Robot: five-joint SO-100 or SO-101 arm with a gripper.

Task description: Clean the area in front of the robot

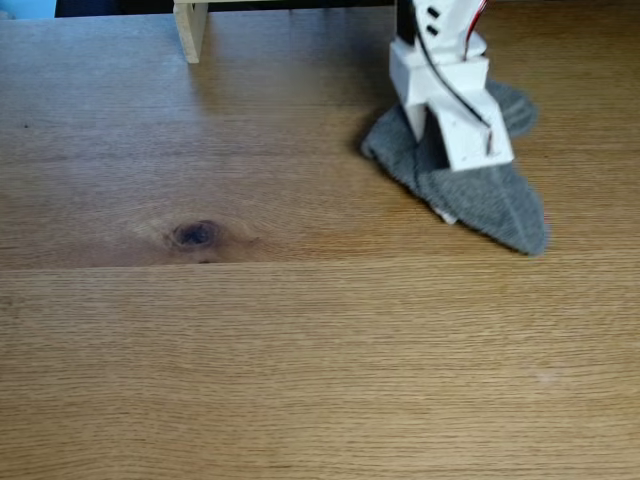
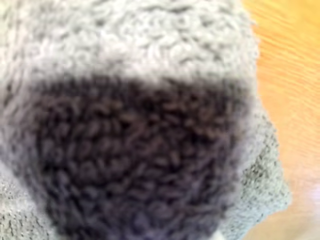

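Note:
The robot's white arm point(image 1: 440, 70) comes down at the upper right of the fixed view. Its gripper point(image 1: 437, 150) presses into a crumpled grey terry cloth point(image 1: 495, 200), and a fold of cloth is bunched between the pointed finger and the broad one. The fingertips are buried in the fabric. The area in front of the robot is a light-brown oak tabletop point(image 1: 300, 350) with a dark oval knot point(image 1: 195, 234) and a small pale smudge point(image 1: 545, 377). In the wrist view the cloth point(image 2: 150, 50) sits very close and blurred, with a dark shadowed patch, and tabletop point(image 2: 295, 75) shows at the right.
A pale upright wooden post point(image 1: 190, 30) stands at the back left of the table. The cloth lies near the back right, with broad bare wood to its left and towards the front edge.

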